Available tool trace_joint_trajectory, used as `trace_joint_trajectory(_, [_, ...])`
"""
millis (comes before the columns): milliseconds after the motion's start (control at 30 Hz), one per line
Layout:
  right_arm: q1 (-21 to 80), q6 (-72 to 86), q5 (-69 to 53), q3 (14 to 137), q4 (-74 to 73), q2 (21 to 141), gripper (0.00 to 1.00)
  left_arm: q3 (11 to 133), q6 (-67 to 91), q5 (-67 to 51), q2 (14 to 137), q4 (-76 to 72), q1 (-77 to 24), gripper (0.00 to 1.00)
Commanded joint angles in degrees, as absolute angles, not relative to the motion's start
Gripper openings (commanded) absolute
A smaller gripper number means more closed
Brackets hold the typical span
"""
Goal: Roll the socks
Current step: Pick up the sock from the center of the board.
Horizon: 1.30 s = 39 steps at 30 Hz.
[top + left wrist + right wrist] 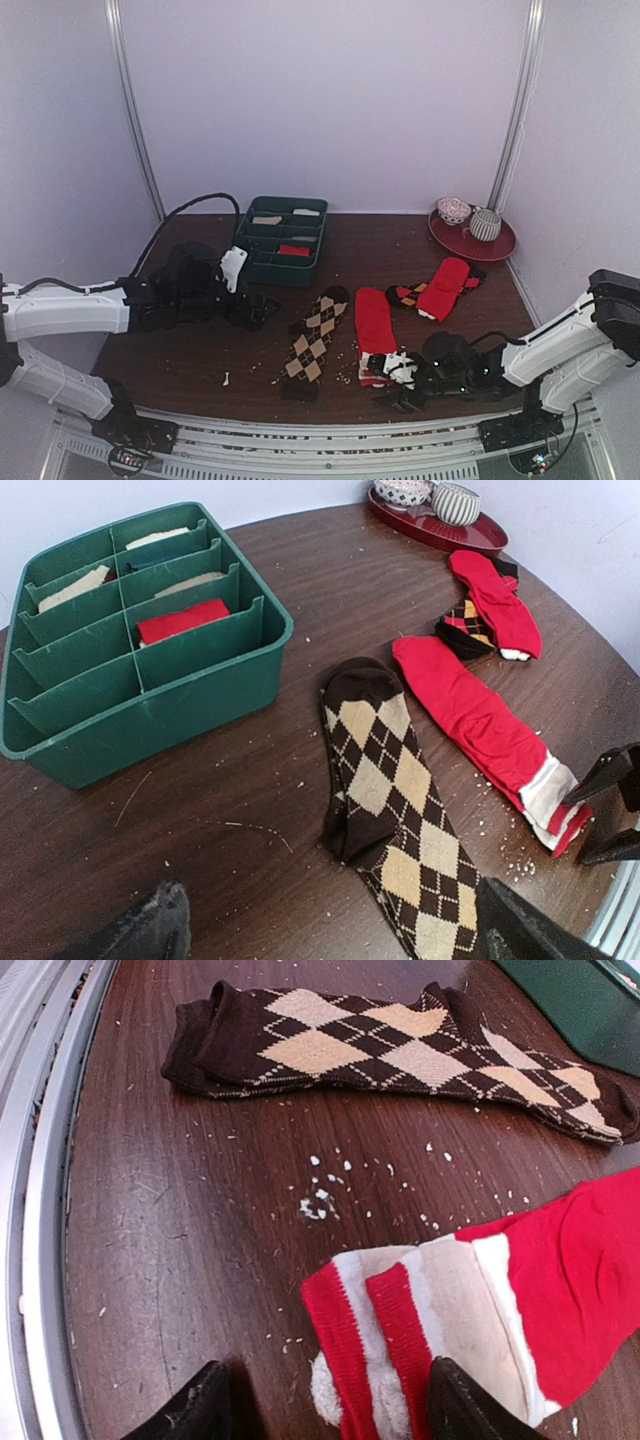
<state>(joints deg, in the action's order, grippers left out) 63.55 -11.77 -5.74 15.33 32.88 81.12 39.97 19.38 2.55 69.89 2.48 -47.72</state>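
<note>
Left gripper [258, 308]: fingers wide apart, nothing in them, hovering over the left side of the table [190, 365], just on the near side of the tray.
Right gripper [325, 1415]: fingers [195, 1410] apart, low at the near edge, one on each side of the red socks' striped cuff. Can't tell if they touch it.
Red socks [374, 325]: flat, right of middle, cuff pointing toward the near edge.
Argyle socks [316, 335]: brown and tan, flat, just left of the red ones, not touching.
Tray [283, 262]: green, divided, far left of middle, folded stuff in some slots.
Other socks [443, 288]: plain red on a dark one, farther right.
Plate [497, 247]: red, far right, two bowls on it.
</note>
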Motion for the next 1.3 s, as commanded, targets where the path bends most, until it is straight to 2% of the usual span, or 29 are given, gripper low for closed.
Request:
trace_joint_trajectory(0, [63.0, -11.3, -3.5, 16.4, 34.6, 83.5, 0.63, 41.2, 18.0, 1.3, 70.6, 0.4, -47.5, 0.98])
trace_joint_trajectory(67, [63.0, -10.3, -3.4, 16.5, 34.5, 84.5, 0.54, 41.1, 18.0, 1.1, 70.8, 0.2, -47.6, 0.98])
trace_joint_trajectory(200, [62.9, -7.9, -3.0, 18.3, 32.3, 86.6, 0.28, 41.2, 17.6, -0.5, 71.2, -0.3, -47.5, 0.98])
trace_joint_trajectory(333, [62.4, -0.3, -6.1, 21.5, 27.8, 88.2, 0.18, 39.3, 15.8, -7.4, 70.8, -4.0, -47.6, 0.98])
trace_joint_trajectory(467, [60.1, 9.4, -13.4, 26.9, 19.2, 89.4, 0.14, 33.0, 13.6, -16.6, 68.5, -15.4, -48.8, 0.98])
trace_joint_trajectory(600, [56.9, 16.6, -24.0, 32.9, 8.5, 92.0, 0.12, 29.6, 9.0, -18.3, 69.0, -23.8, -53.6, 0.98])
trace_joint_trajectory(833, [48.6, 25.9, -42.7, 36.5, 5.2, 95.5, 0.08, 35.9, 4.9, -20.9, 83.0, -27.4, -60.4, 0.94])
trace_joint_trajectory(1133, [44.9, 27.0, -49.8, 36.8, 6.3, 98.2, 0.05, 42.0, 2.7, -23.5, 96.5, -30.3, -63.9, 0.92])
trace_joint_trajectory(1267, [44.3, 26.2, -50.0, 37.5, 5.1, 99.1, 0.05, 45.0, 2.3, -25.4, 102.2, -30.5, -64.6, 0.87])
